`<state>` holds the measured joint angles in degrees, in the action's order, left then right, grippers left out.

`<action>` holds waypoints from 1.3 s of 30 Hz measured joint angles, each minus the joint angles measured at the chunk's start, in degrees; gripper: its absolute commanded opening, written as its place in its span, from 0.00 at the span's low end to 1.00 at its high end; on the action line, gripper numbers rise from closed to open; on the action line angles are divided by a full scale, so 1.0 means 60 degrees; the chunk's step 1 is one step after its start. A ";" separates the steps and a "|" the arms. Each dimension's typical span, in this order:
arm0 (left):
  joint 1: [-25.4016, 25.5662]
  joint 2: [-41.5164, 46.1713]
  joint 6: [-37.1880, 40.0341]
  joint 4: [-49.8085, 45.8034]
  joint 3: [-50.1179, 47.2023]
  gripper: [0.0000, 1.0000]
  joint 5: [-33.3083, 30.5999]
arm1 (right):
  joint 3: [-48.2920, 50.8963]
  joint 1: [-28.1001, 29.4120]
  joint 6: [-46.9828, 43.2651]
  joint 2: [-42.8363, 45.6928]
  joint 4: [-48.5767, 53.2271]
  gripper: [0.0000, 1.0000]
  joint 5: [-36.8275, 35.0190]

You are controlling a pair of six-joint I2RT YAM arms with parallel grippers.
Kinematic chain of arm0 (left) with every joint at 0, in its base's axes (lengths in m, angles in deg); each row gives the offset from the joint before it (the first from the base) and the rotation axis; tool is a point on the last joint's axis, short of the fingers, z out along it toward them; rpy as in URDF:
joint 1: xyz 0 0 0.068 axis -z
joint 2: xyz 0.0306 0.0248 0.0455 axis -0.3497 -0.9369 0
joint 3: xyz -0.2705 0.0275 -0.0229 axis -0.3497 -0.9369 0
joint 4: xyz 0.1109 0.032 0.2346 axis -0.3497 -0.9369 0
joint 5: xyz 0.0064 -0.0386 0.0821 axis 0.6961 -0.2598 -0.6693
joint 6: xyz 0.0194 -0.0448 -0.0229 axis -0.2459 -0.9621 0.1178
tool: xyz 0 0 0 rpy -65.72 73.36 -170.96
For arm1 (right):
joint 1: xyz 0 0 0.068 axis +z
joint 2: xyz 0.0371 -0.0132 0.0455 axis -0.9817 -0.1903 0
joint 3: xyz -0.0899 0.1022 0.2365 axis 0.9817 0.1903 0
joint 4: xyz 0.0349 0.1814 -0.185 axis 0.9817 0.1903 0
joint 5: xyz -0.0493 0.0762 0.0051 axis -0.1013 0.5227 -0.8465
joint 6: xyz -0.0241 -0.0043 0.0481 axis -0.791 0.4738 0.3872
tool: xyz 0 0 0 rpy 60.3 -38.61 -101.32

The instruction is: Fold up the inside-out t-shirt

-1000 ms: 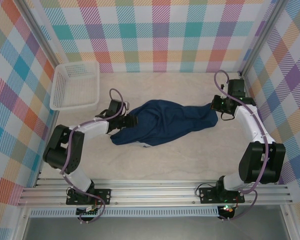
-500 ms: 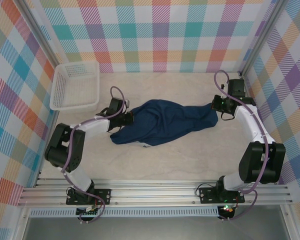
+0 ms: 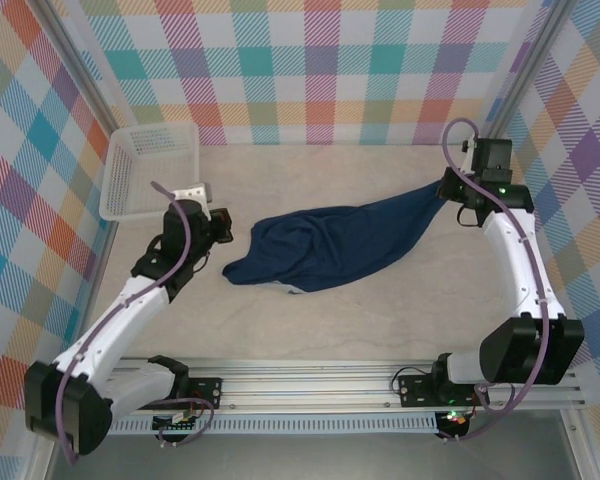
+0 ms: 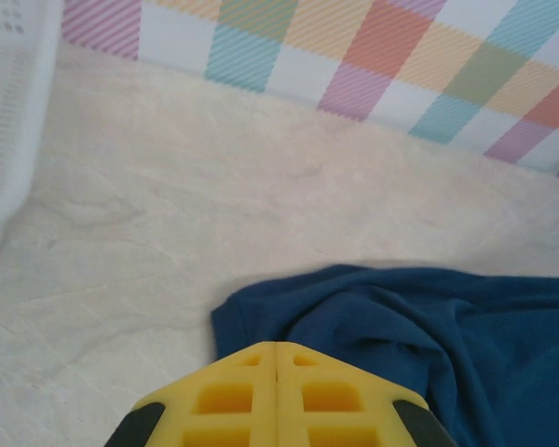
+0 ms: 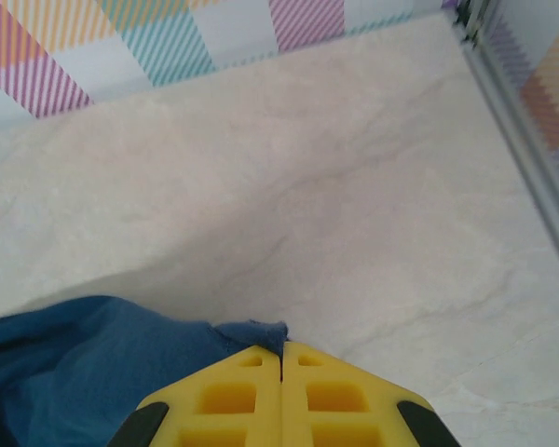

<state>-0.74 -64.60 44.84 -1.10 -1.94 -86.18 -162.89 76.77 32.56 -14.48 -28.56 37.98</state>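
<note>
The inside-out t-shirt point(image 3: 330, 245) is a dark navy bundle stretched across the middle of the table. Its right end rises to my right gripper point(image 3: 448, 190), which is shut on the cloth. In the right wrist view a small tuft of the t-shirt point(image 5: 256, 331) pokes out at the tips of the right gripper point(image 5: 281, 346). My left gripper point(image 3: 223, 228) is raised just left of the shirt's left edge, shut, with a strip of bare table between them. From the left wrist, the left gripper point(image 4: 277, 345) hangs over the shirt's corner point(image 4: 252, 312), and no cloth shows between the jaws.
A white mesh basket point(image 3: 150, 170) stands at the back left, its wall point(image 4: 9, 112) at the left of the left wrist view. Checked walls point(image 3: 310, 70) close in the table on three sides. A metal rail point(image 3: 310, 375) runs along the near edge.
The left gripper shut, then lifted and drew back to the left off the shirt, which stayed down there. The right gripper rose toward the back wall, pulling the shirt's right end up.
</note>
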 measured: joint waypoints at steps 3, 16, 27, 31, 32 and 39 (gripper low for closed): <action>0.0000 0.0200 0.0004 -0.0113 0.0004 0.13 0.0051 | -0.0189 0.0000 -0.0036 0.0331 0.0040 0.00 -0.0007; 0.0579 -0.6342 -0.0022 0.0393 0.1402 0.67 0.2455 | 0.0036 0.0000 0.0084 -0.0015 -0.0015 0.00 0.0637; 0.1271 -0.8149 0.0226 0.0648 0.3351 0.46 0.2951 | 0.0273 0.0000 0.0189 -0.0120 -0.0058 0.00 0.0856; 0.1271 -0.8433 0.0295 0.0572 0.3406 0.22 0.2951 | 0.0291 0.0000 0.0186 -0.0127 -0.0113 0.00 0.0874; 0.1271 -0.8448 0.0324 0.0554 0.3406 0.17 0.2947 | 0.0295 0.0000 0.0186 -0.0127 -0.0131 0.00 0.0874; 0.1158 -0.7712 0.0423 0.0415 0.3191 0.00 0.2703 | 0.0259 0.0000 0.0106 -0.0149 -0.0076 0.00 0.0641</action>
<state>6.21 -110.87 47.38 1.39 17.21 -69.96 -161.34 76.77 33.20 -15.38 -29.02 41.82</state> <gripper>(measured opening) 0.044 0.048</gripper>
